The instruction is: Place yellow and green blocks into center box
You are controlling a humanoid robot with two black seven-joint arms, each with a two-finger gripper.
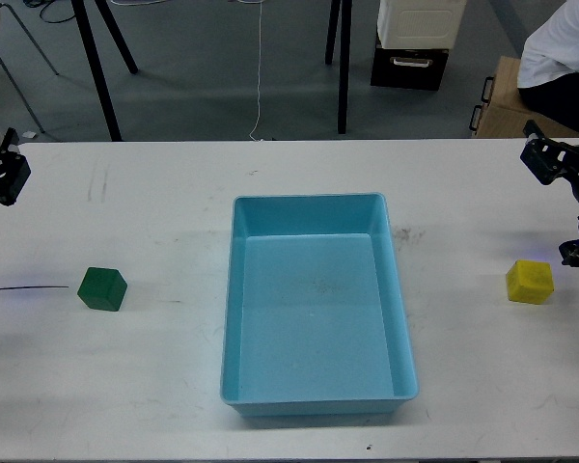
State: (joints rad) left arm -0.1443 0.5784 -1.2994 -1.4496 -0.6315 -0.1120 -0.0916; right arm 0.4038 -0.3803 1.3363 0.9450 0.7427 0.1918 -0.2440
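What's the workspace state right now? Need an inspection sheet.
Surface: white table, faint scuff marks.
Job's things: green block on the table left of the blue tray; yellow block on the right; tray empty.
Clutter: nothing seen.
Grippers: left gripper at the left edge, right gripper at the right edge, both holding nothing; fingers too dark to judge.
Cables: thin dark wire left of the green block; white cord on the floor.
Surroundings: black stand legs, stacked bins, seated person.

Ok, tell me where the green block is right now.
In the head view the green block sits on the white table, left of the blue tray and apart from it, below the left gripper.
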